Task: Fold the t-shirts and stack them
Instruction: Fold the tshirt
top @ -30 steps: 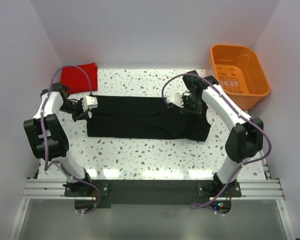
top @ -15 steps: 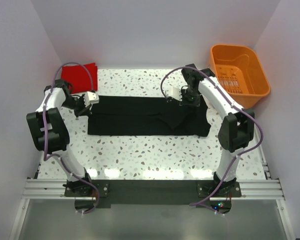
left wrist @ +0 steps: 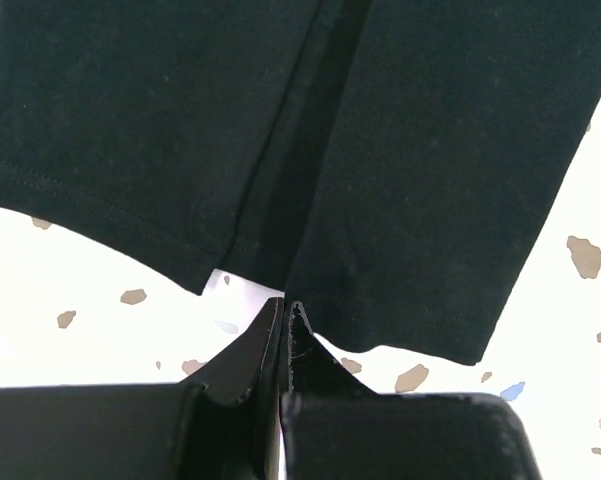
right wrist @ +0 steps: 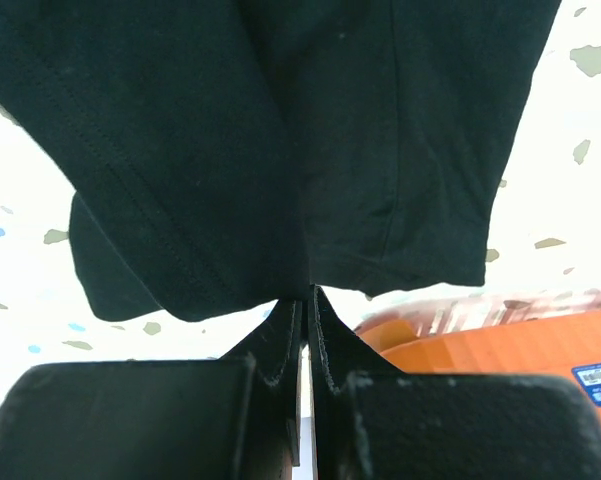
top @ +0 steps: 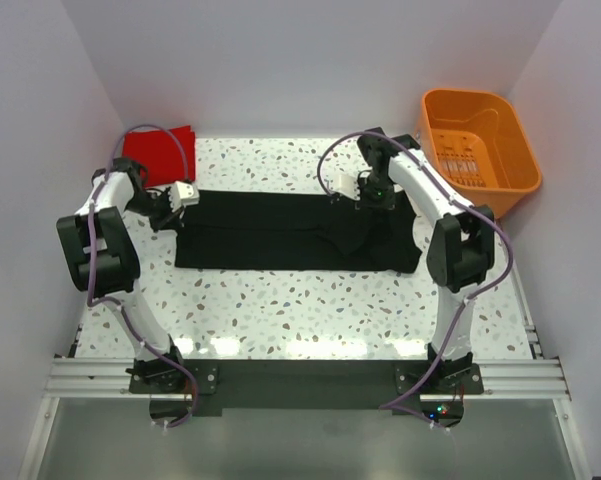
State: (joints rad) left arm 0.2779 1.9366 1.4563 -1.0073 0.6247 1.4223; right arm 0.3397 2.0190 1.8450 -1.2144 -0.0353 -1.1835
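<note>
The black t-shirt [top: 280,235] lies folded into a long strip across the middle of the table. My left gripper [top: 175,212] is at its left end, jaws shut on the cloth edge [left wrist: 285,305]. Toward the strip's right end, my right gripper [top: 373,200] sits at the far edge. It is shut too, its tips pinching the black hem [right wrist: 307,292]. The red t-shirt [top: 158,153] is a folded rectangle at the far left corner, apart from both grippers.
An orange plastic basket [top: 480,140] stands at the far right corner, and its rim [right wrist: 500,350] shows close behind my right gripper. White walls close in the table on three sides. Speckled tabletop [top: 300,310] shows in front of the shirt.
Both grippers have moved a little toward the far wall, staying shut on the black shirt. The shirt's near edge has shifted slightly away with them.
</note>
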